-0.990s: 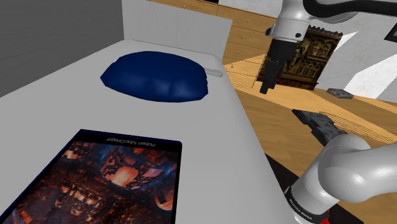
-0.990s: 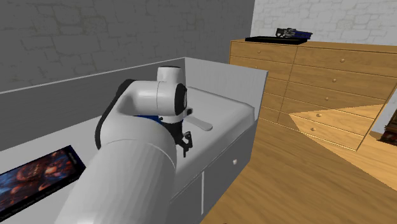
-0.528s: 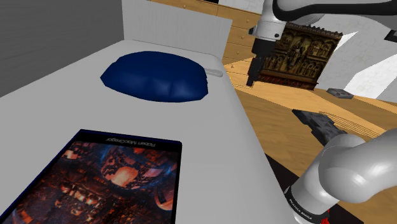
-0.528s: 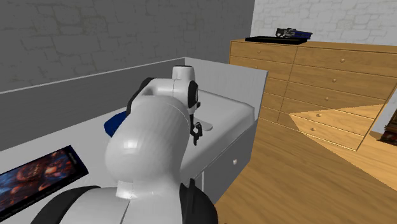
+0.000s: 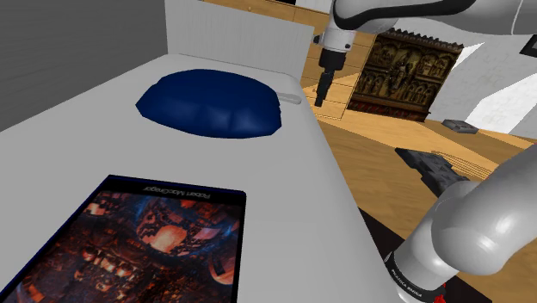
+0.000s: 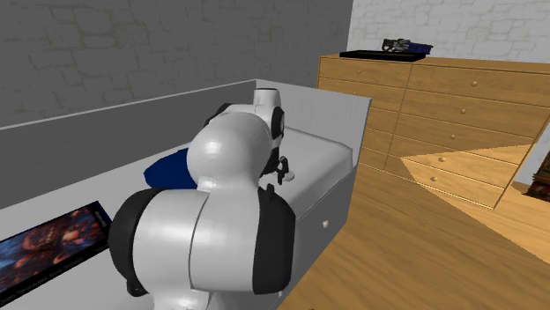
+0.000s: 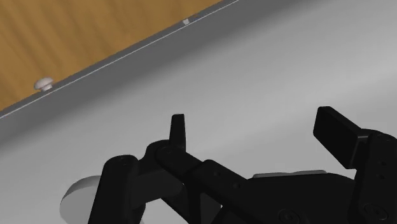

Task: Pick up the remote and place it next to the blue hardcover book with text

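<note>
Gripper (image 5: 320, 96) brought in closer to the blue cushion (image 5: 211, 103); nothing grasped.
Its fingers are seen apart and empty. The light grey remote (image 5: 291, 98) is found just beside the cushion, at the white platform's (image 5: 103, 129) edge above the wooden floor (image 5: 361, 146). Pick-up and carry to the hardcover book (image 5: 146, 241), well apart from the cushion, are judged outstanding; bare surface lies between for travel.

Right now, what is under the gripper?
The open gripper hangs over the white surface. A pale rounded end, likely the remote, peeks out; the rest is covered by the gripper's body.
</note>
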{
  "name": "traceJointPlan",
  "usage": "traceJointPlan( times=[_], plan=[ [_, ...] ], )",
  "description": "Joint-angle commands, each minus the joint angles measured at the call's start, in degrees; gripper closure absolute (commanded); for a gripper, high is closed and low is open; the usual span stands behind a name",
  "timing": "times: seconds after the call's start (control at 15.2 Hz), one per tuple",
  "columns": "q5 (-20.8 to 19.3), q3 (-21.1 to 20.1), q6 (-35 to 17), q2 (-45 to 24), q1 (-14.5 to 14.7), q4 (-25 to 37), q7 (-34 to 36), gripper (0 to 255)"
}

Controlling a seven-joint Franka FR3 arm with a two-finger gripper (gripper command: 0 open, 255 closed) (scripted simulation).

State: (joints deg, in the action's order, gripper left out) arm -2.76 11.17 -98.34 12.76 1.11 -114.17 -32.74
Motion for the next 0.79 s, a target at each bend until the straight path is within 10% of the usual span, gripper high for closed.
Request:
traceJointPlan(
  times=[0.0, 0.73],
  plan=[
    [0.45, 0.69, -1.0, -4.18, 0.2, 3.61, -3.27, 0],
    [5.28, 1.33, 0.56, -29.62, -1.44, 32.59, -19.26, 0]
  ],
)
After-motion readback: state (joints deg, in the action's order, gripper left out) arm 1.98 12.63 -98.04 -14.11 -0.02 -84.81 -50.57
